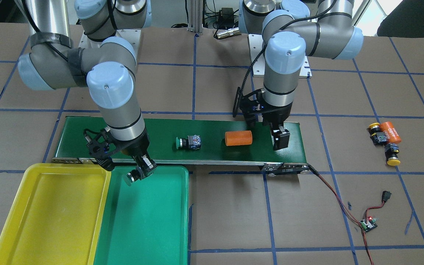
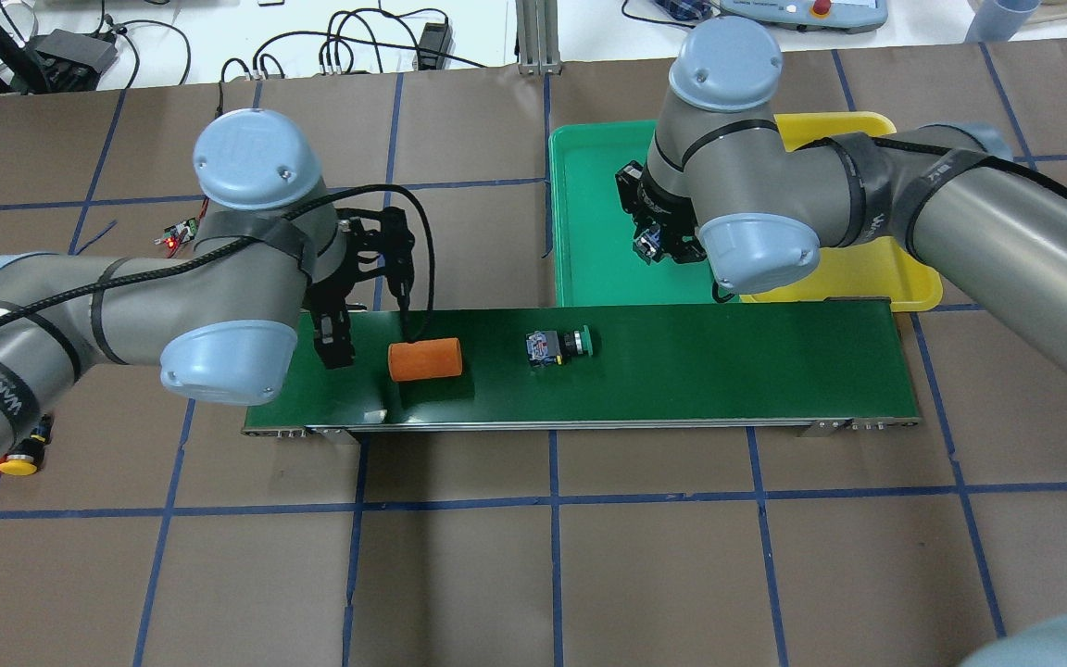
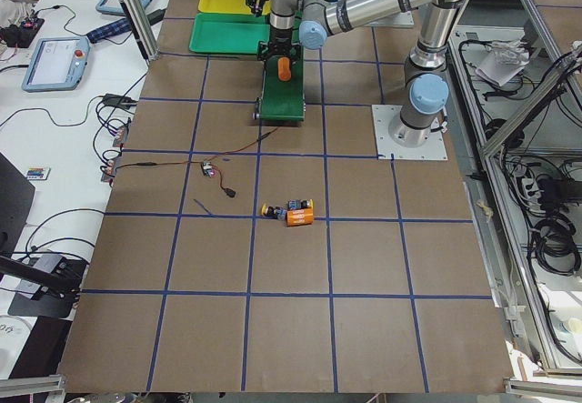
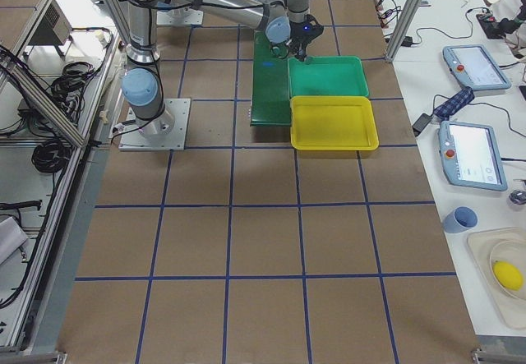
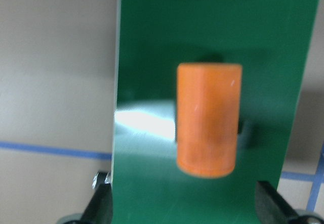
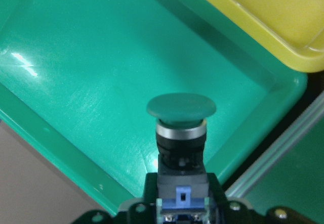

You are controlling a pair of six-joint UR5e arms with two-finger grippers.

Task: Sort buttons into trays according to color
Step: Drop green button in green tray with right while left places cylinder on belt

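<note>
My right gripper (image 1: 141,173) is shut on a green-capped button (image 6: 180,114), held a little above the near-belt corner of the green tray (image 1: 153,228). The yellow tray (image 1: 46,217) lies beside it, with nothing visible in it. A second green button (image 1: 188,142) lies on its side mid-belt. Two yellow buttons (image 1: 393,154) rest on the table far off by the left arm's side. My left gripper (image 1: 281,139) hangs open over the belt's end, its fingers (image 5: 101,206) wide apart just short of an orange cylinder (image 5: 206,119).
The dark-green conveyor belt (image 2: 728,371) runs between the arms. A second orange cylinder printed "4680" (image 1: 391,132) lies beside the yellow buttons. A small circuit board with red-black wires (image 1: 368,223) sits on the table near the belt's end.
</note>
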